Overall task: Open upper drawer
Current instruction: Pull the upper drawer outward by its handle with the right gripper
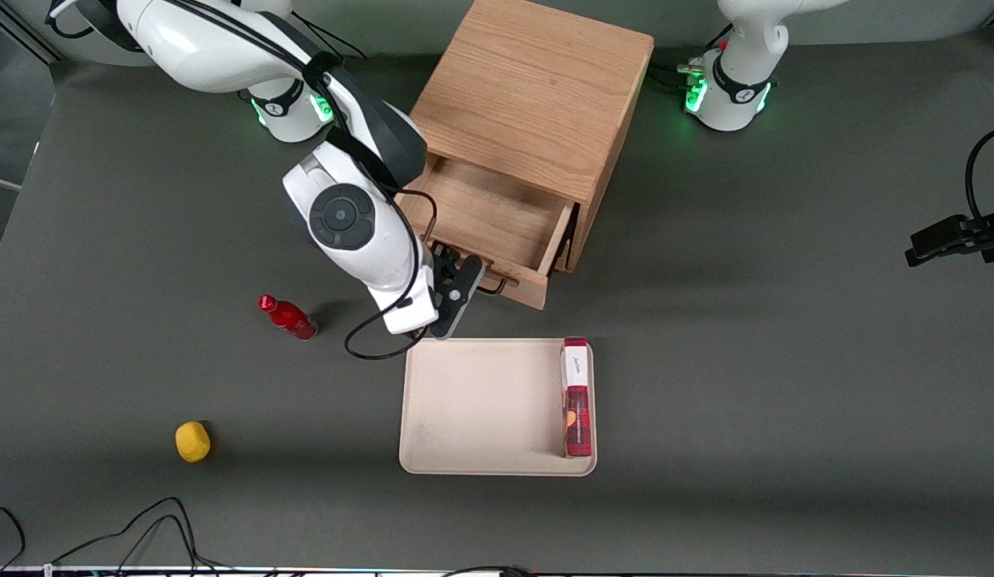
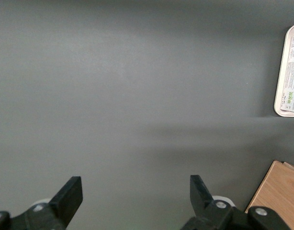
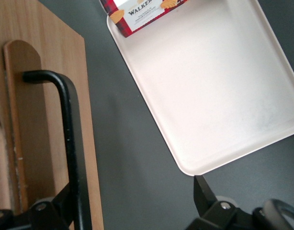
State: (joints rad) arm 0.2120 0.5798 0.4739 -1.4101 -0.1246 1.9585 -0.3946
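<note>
The upper drawer [image 1: 485, 212] of the wooden cabinet [image 1: 537, 88] stands pulled out, and its bare wooden inside shows. Its front panel [image 1: 523, 290] faces the tray and carries the thin black wire handle [image 1: 497, 285]. My right gripper [image 1: 463, 282] is at that front, beside the handle, well above the table. In the right wrist view the gripper [image 3: 132, 189] is open. One finger [image 3: 58, 203] sits by the handle bar [image 3: 70, 143] against the drawer front [image 3: 56, 52]; the other finger [image 3: 203, 190] is over the table by the tray's corner. The drawer below it is hidden.
A beige tray [image 1: 481, 401] lies just in front of the drawer, nearer the front camera, with a red cookie box [image 1: 575, 397] along one edge; both show in the right wrist view [image 3: 209, 86] [image 3: 142, 12]. A red bottle [image 1: 288, 316] and a yellow fruit [image 1: 192, 441] lie toward the working arm's end.
</note>
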